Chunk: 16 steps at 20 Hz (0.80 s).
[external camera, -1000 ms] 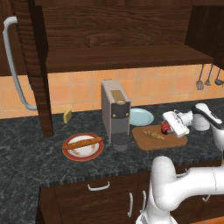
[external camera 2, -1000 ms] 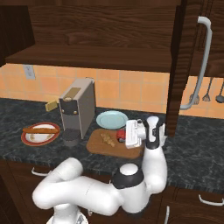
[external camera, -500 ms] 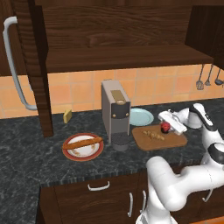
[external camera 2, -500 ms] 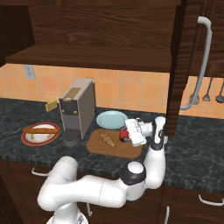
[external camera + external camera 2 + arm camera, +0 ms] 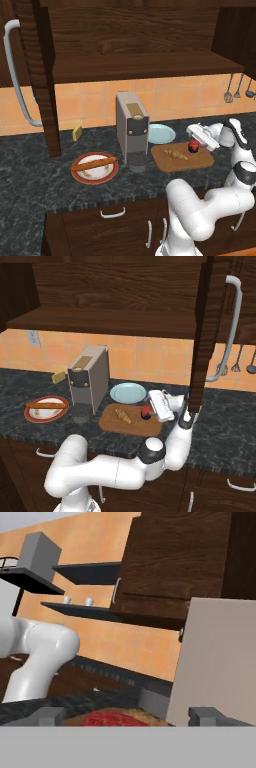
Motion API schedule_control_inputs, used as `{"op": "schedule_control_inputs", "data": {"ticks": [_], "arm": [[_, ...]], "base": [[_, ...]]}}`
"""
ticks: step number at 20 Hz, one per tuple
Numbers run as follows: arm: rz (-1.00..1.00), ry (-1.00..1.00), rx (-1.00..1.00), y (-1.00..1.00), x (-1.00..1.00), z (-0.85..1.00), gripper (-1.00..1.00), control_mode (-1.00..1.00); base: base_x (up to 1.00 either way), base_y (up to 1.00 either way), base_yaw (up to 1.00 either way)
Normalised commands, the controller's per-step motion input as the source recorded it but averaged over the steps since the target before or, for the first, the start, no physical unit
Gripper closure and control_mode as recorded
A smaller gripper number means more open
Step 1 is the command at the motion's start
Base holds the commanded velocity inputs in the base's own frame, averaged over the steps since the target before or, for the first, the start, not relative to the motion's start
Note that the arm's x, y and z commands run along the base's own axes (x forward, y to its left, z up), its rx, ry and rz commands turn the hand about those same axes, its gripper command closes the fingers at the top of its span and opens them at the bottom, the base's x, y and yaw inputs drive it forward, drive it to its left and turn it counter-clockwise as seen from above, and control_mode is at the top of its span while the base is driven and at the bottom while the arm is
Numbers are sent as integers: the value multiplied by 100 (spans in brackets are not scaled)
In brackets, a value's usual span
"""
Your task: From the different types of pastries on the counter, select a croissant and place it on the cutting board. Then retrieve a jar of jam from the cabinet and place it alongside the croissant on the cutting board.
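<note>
Jam jar [image 5: 194, 145] sits at the right end of the cutting board [image 5: 182, 159], with my gripper [image 5: 197, 140] open around it from the right side. I see the croissant [image 5: 176, 154] lying near the board's middle, apart from the jar. Behind the board rests a pale blue plate [image 5: 161, 133], and the coffee machine [image 5: 132, 131] stands just left on the bench [image 5: 30, 175].

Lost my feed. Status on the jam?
Gripper open around jam jar, over cutting board right end. Croissant already on board. Nothing in the way.
</note>
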Motion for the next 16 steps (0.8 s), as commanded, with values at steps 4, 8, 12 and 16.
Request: {"op": "schedule_control_inputs", "data": {"ticks": [4, 8, 12, 16], "arm": [[1, 1, 17, -51, 22, 16, -100, -100], [-4, 0, 7, -68, 12, 27, -100, -100], [-17, 0, 4, -26, -4, 86, -100, -100], [-16, -1, 2, 3, -63, 39, -100, -100]], "base": [[0, 0, 0], [0, 0, 0], [0, 0, 0], [0, 0, 0]]}}
